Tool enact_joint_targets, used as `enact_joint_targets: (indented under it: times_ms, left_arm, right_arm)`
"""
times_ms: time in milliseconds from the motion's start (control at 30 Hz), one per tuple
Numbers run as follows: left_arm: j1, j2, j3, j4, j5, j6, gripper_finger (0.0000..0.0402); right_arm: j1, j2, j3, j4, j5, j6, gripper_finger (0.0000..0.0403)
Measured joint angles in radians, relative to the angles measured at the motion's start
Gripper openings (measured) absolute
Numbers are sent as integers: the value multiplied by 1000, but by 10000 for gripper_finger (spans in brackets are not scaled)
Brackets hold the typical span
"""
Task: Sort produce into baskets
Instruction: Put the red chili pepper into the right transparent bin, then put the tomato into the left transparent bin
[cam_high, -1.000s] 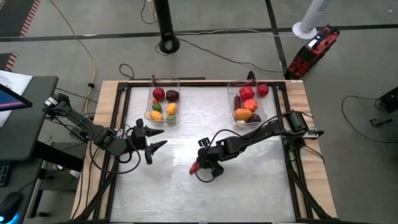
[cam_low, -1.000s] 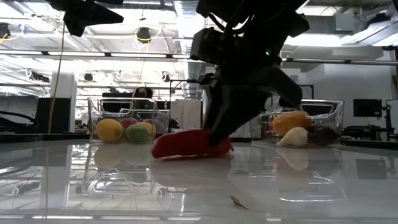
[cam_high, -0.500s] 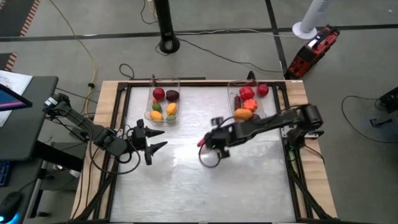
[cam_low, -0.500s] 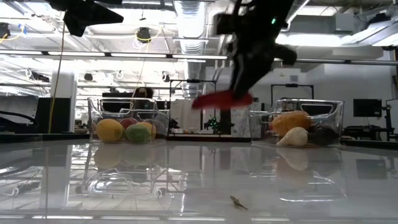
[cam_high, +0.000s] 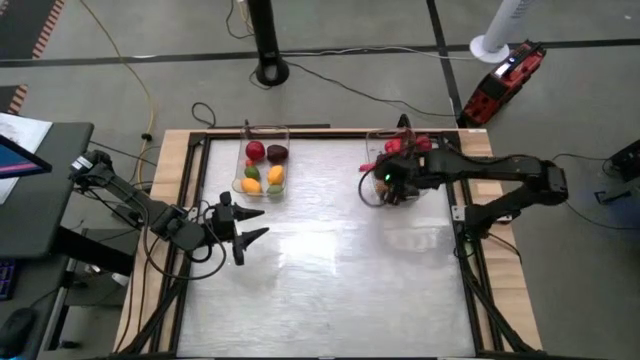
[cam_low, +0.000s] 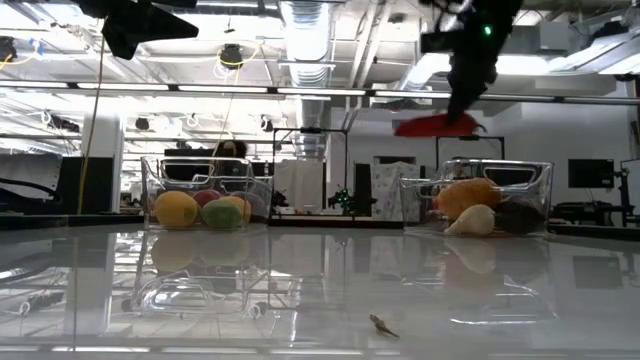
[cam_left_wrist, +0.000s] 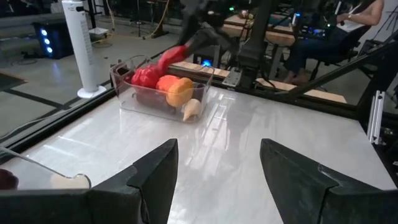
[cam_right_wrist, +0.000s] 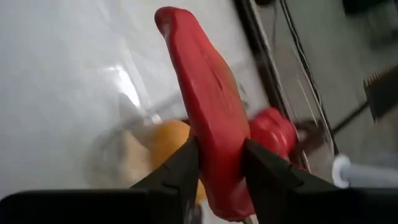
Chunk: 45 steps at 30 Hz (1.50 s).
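The left gripper (cam_high: 243, 226) hovers over the table's (cam_high: 330, 290) left side, fingers spread wide, unmoved. The left basket (cam_high: 262, 168) holds about 7 pieces. The right arm reaches far right; 1 second ago it was low at mid-table. The right gripper (cam_high: 386, 180) now hangs above the right basket (cam_high: 373, 160), pinching the red chili (cam_right_wrist: 208, 118), which sticks out past its fingertips.

Glossy white table (cam_high: 330, 270) w/ two clear bins: left bin (cam_high: 262, 166) & right bin (cam_high: 372, 170).
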Motion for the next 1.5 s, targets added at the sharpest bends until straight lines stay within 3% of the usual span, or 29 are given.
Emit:
enact_joint_targets:
  times_ms: [233,333,500,900,1167,1500]
  left_arm:
    - [0,0,0,0,-1,6,214]
    - [0,0,0,0,-1,8,214]
    - [0,0,0,0,-2,7,214]
    - [0,0,0,0,-7,4,214]
    - [36,0,0,10,-66,30,214]
    - [123,-1,0,35,-24,101,214]
  right_arm:
    - [-165,-77,-134,53,-33,-22,223]
    - [-219,-76,-154,69,-76,-24,270]
    - [-327,-77,-150,66,-49,2,321]
    - [-690,-47,-105,-4,-175,-21,304]
    - [-736,-5,-109,32,-91,-28,291]
    - [-782,127,-57,28,-99,-70,291]
